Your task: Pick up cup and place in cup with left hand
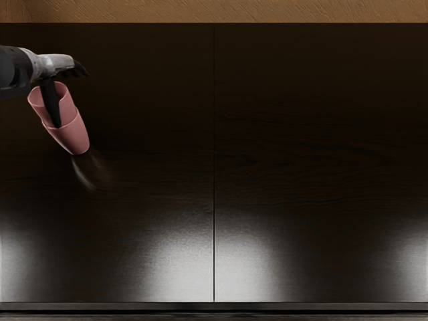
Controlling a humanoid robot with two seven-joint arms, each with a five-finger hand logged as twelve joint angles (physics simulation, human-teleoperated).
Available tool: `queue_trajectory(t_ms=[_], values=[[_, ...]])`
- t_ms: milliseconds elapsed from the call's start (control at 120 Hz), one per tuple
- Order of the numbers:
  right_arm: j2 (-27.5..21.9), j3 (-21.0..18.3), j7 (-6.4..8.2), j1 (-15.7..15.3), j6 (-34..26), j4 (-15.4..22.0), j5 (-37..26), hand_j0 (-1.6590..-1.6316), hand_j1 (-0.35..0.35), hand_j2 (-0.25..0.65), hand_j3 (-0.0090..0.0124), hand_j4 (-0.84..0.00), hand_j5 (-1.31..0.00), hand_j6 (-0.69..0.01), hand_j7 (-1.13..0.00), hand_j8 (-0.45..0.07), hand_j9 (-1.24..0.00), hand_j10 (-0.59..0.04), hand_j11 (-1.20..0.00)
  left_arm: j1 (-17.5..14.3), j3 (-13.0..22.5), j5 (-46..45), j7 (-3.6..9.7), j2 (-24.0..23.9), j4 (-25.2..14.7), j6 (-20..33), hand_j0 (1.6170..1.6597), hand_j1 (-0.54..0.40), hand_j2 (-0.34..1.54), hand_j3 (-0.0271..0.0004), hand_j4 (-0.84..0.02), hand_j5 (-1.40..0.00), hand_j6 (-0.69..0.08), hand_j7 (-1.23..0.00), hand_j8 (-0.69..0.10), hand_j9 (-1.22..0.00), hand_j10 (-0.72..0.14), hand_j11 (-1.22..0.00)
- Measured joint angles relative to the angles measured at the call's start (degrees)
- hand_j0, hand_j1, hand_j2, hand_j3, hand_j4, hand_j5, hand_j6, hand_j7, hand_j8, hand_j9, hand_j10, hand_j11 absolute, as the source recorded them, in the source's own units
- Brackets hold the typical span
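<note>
Two pink cups show at the upper left, one nested in the other: the upper cup (37,102) sits inside the lower cup (71,137). Both lean the same way in the picture, rims up and to the left, the base near a faint reflection on the table. My left hand (65,93) is right at the rims. Its dark thumb reaches down over the cups; whether it is inside or in front of the wall, I cannot tell. The other fingers (79,69) stretch to the right above the rims, not wrapped around the cups, so the hand looks open.
A dark wooden table (301,134) with a seam down its middle fills most of the view. Its near edge (301,306) runs along the bottom, and a brown surface (234,10) lies beyond the far edge. The right arm is out of view.
</note>
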Motion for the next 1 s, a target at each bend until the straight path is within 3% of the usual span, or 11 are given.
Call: queue_trajectory(t_ms=[417, 492, 558, 717, 800, 875, 1000], values=[[0.0, 0.0, 0.0, 0.0, 0.0, 0.0, 0.0, -1.6581, -0.316, -0.006, 0.0, -0.028, -0.04, -0.028, -0.04, -0.028, -0.04, -0.028, -0.04, -1.3, -0.4, -3.6, 0.0, -6.7, -1.9, -0.3, 1.658, 0.315, 0.01, 0.0, -0.036, -0.04, -0.036, -0.04, -0.033, -0.04, -0.032, -0.04], [0.0, 0.0, 0.0, 0.0, 0.0, 0.0, 0.0, -1.6581, -0.316, -0.006, 0.0, -0.028, -0.04, -0.028, -0.04, -0.028, -0.04, -0.028, -0.04, -1.9, -1.2, -11.1, 0.0, -6.4, -3.1, -2.9, 1.658, 0.326, 0.01, 0.0, -0.026, -0.03, -0.027, -0.03, -0.024, -0.03, -0.023, -0.03], [0.0, 0.0, 0.0, 0.0, 0.0, 0.0, 0.0, -1.6581, -0.316, -0.006, 0.0, -0.028, -0.04, -0.028, -0.04, -0.028, -0.04, -0.028, -0.04, -1.5, -4.1, -19.5, 0.0, -5.3, -3.7, -7.8, 1.658, 0.332, 0.0, 0.0, -0.02, -0.02, -0.021, -0.02, -0.019, -0.02, -0.017, -0.02], [0.0, 0.0, 0.0, 0.0, 0.0, 0.0, 0.0, -1.6581, -0.316, -0.006, 0.0, -0.028, -0.04, -0.028, -0.04, -0.028, -0.04, -0.028, -0.04, -0.1, -10.2, -45.0, 0.0, 2.3, -3.9, -12.6, 1.658, 0.342, 0.0, 0.0, -0.01, -0.01, -0.011, -0.01, -0.01, -0.01, -0.009, -0.01], [0.0, 0.0, 0.0, 0.0, 0.0, 0.0, 0.0, -1.6581, -0.316, -0.006, 0.0, -0.028, -0.04, -0.028, -0.04, -0.028, -0.04, -0.028, -0.04, 4.0, -11.0, -57.3, 0.0, 6.3, -3.9, -13.3, 1.658, 0.344, 0.0, 0.0, -0.007, -0.01, -0.008, -0.01, -0.007, -0.01, -0.006, -0.01], [0.0, 0.0, 0.0, 0.0, 0.0, 0.0, 0.0, -1.6581, -0.316, -0.006, 0.0, -0.028, -0.04, -0.028, -0.04, -0.028, -0.04, -0.028, -0.04, 10.4, -11.4, -67.9, 0.0, 10.4, -4.0, -13.6, 1.658, 0.346, 0.0, 0.0, -0.005, 0.0, -0.006, 0.0, -0.005, 0.0, -0.005, 0.0], [0.0, 0.0, 0.0, 0.0, 0.0, 0.0, 0.0, -1.6581, -0.316, -0.006, 0.0, -0.028, -0.04, -0.028, -0.04, -0.028, -0.04, -0.028, -0.04, 13.8, -11.9, -81.8, 0.0, 16.1, -3.5, -13.8, 1.6581, 0.347, 0.0, 0.0, -0.003, 0.0, -0.003, 0.0, -0.003, 0.0, -0.002, 0.0]])
